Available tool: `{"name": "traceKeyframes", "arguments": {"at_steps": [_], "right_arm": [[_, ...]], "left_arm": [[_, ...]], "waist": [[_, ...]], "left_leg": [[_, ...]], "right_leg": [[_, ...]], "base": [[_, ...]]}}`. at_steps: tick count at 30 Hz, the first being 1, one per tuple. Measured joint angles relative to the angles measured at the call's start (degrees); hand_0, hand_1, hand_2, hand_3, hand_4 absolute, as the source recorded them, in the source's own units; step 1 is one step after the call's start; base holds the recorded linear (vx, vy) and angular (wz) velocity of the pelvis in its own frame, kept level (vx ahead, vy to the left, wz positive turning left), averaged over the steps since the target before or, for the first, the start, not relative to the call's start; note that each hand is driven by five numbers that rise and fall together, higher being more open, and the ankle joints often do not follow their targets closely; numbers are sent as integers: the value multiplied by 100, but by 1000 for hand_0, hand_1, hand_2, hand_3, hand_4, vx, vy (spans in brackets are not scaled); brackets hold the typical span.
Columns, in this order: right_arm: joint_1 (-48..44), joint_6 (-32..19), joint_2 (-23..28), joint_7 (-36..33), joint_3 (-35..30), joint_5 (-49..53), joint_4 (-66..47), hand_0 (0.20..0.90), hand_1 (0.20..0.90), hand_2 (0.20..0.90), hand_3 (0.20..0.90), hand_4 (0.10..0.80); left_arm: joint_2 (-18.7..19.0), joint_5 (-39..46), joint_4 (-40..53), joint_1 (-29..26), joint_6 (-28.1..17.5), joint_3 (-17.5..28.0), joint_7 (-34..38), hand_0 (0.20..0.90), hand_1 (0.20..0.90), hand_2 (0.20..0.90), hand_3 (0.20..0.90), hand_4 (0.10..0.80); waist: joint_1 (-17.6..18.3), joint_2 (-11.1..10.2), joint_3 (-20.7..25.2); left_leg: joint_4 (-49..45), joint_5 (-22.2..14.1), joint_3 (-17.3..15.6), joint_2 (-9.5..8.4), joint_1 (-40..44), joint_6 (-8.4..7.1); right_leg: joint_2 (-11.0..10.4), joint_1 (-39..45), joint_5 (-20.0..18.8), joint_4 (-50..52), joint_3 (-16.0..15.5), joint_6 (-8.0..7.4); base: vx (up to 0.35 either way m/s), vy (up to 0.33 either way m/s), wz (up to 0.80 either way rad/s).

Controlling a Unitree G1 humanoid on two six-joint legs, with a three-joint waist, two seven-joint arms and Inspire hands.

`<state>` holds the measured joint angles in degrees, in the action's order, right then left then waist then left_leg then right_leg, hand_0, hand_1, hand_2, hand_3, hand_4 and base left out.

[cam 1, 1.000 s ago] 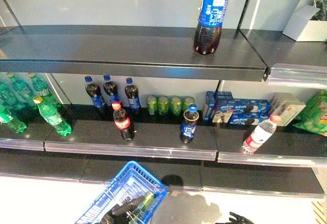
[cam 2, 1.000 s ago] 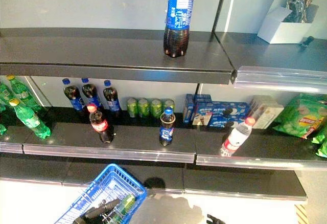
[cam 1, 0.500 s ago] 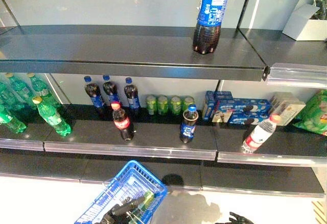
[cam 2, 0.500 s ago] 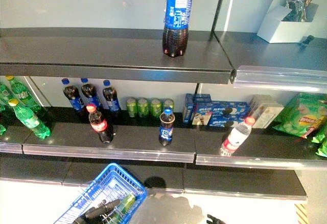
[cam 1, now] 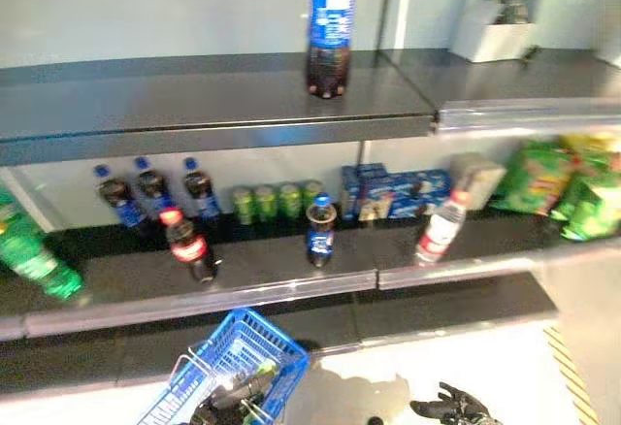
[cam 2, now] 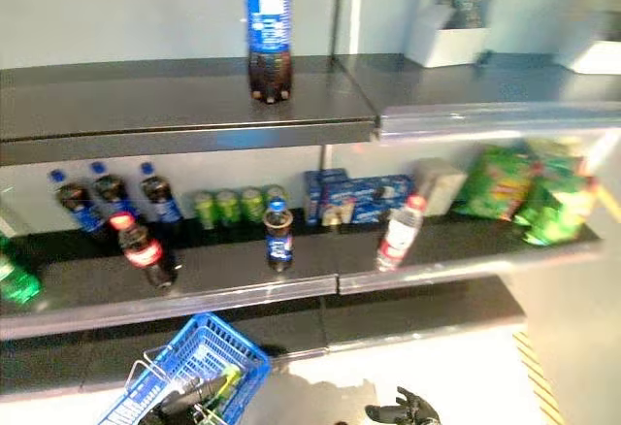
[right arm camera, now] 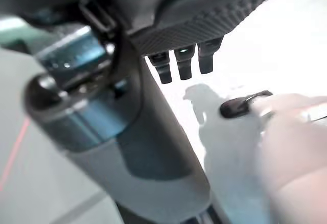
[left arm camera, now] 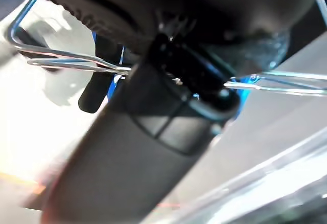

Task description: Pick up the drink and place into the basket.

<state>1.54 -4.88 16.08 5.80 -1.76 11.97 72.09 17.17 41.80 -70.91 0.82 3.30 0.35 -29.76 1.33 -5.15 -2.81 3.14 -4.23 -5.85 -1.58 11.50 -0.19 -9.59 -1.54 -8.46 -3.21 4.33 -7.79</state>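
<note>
Gripping basket (cam 1: 243, 352) handle: left robot hand (cam 1: 225, 398) | drink (cam 1: 320, 233) shelved, well apart

Above the right robot hand (cam 1: 454, 409), open shelf front (cam 1: 262, 268) separates the red-capped cola (cam 1: 188, 246), blue-capped bottle (cam 1: 321, 232) and tilted water bottle (cam 1: 441, 228); cans (cam 1: 273, 201) block behind.

Glossy dark shelves (cam 1: 194, 105) carry shiny plastic bottles (cam 1: 189, 245); the blue basket (cam 1: 238, 347) has thin metal wire handles.

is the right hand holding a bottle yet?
No, the right hand hangs low over the floor with nothing in it, far from the bottles on the shelf.
</note>
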Motion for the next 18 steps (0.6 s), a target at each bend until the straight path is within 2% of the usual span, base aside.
{"name": "traceKeyframes", "arguments": {"at_steps": [1, 2, 3, 4, 5, 7, 8, 10, 12, 13, 14, 15, 16, 17, 18], "right_arm": [[62, -12, -18, 1, -44, 9, 94, 900, 900, 900, 900, 800], [79, -12, -17, 1, -46, 15, 134, 900, 900, 900, 900, 800], [175, -19, -17, 6, -51, 48, 179, 900, 900, 900, 900, 800], [234, -21, -14, 18, -53, 48, 178, 900, 900, 900, 900, 800], [163, -17, -5, 39, -70, 51, 205, 900, 900, 900, 900, 800], [300, 102, 65, 37, -159, 54, 403, 900, 900, 900, 900, 800], [346, 169, 74, 37, -157, 58, 411, 900, 900, 900, 900, 800], [329, 170, 45, 75, -145, 117, 385, 900, 900, 900, 900, 800], [273, 163, 30, 85, -107, 168, 301, 900, 900, 900, 900, 800], [244, 152, 10, 89, -97, 166, 283, 900, 900, 900, 900, 800], [187, 125, -7, 88, -81, 166, 282, 900, 900, 900, 900, 800], [139, 84, -9, 87, -58, 165, 269, 900, 900, 900, 900, 800], [38, 38, -23, 87, -34, 161, 229, 900, 900, 900, 900, 800], [-60, 7, -43, 92, -18, 147, 92, 900, 900, 900, 900, 800], [-147, -64, 52, 108, 11, 133, -15, 900, 900, 900, 900, 800]], "left_arm": [[66, -10, -42, 4, 4, -18, 1, 300, 300, 300, 200, 100], [100, -14, -49, 12, 4, -22, 1, 300, 300, 300, 200, 100], [166, -12, -46, 1, 3, -32, -3, 300, 300, 300, 200, 100], [213, -7, -45, -9, 12, -32, 7, 300, 300, 300, 200, 100], [218, -5, -41, -31, 15, 39, 16, 300, 300, 300, 200, 100], [135, -13, -36, -59, 32, 23, 6, 300, 300, 300, 200, 100], [122, -12, -30, -62, 32, -12, -1, 300, 300, 300, 200, 100], [164, -9, -25, -103, 40, -126, 12, 300, 300, 300, 200, 100], [163, -7, -21, -105, 29, -154, 12, 300, 300, 300, 200, 100], [167, -3, -15, -106, 24, -146, 14, 300, 300, 300, 200, 100], [172, 6, -12, -96, 17, -114, 16, 300, 300, 300, 200, 100], [159, 7, -15, -92, 23, -55, 33, 300, 300, 300, 200, 100], [132, 9, -15, -93, 31, 60, 33, 300, 300, 300, 200, 100], [124, 14, -2, -98, 38, 186, 29, 300, 300, 300, 200, 100], [16, 11, 44, -67, 45, 351, 9, 300, 300, 300, 200, 100]], "waist": [[85, -88, -8], [83, -89, -27], [152, -208, -40], [229, -267, -63], [242, -164, -157], [290, 121, -186], [220, 191, -181], [173, 232, -203], [105, 289, -210], [53, 277, -203], [-9, 225, -184], [-67, 210, -182], [-161, 212, -189], [-251, 173, -191], [-286, 396, -113]], "left_leg": [[10, -15, -201, -30, 15, 31], [22, -20, -322, -3, 13, 42], [-7, -46, -619, -34, 14, 70], [-74, -72, -980, -11, -20, 101], [-55, -77, -1281, 165, -102, 123], [131, 12, -1745, 470, 30, 79], [161, 45, -1870, 527, 82, 60], [153, 52, -2215, 622, 139, 51], [155, 74, -2395, 713, 138, 16], [154, 82, -2390, 732, 160, 1], [144, 67, -2358, 684, 209, -29], [117, 64, -2352, 696, 237, -32], [-78, 44, -2341, 763, 226, -34], [-359, -88, -2355, 810, 91, 35], [83, -162, -2333, 927, 154, -116]], "right_leg": [[2, -83, -113, -7, -40, -41], [3, -124, -181, -42, -88, -20], [46, -269, -394, -76, -150, 45], [171, -447, -805, -213, -329, 69], [290, -668, -1055, -163, -697, -154], [265, -710, -523, 512, -1328, -211], [218, -731, -403, 893, -1370, -254], [-42, -652, 232, 1865, -1378, -403], [-112, -461, 638, 2124, -1509, -430], [-152, -328, 787, 2014, -1684, -357], [-118, -231, 827, 1759, -1844, -172], [-36, -141, 818, 1588, -1971, 33], [77, -128, 750, 1338, -2124, 302], [184, -75, 619, 898, -2185, 515], [374, 69, 561, 239, -2363, 555]], "base": [[-115, -30, -97], [-183, -87, -108], [-200, -83, -120], [-285, -107, -160], [-227, -66, -120], [-212, -56, -76], [-232, -53, -82], [-260, -96, -88], [-190, -148, -91], [-133, -184, -108], [-79, -141, -109], [-88, -255, -132], [-16, -299, -158], [-33, -429, -197], [18, -320, -159]]}}
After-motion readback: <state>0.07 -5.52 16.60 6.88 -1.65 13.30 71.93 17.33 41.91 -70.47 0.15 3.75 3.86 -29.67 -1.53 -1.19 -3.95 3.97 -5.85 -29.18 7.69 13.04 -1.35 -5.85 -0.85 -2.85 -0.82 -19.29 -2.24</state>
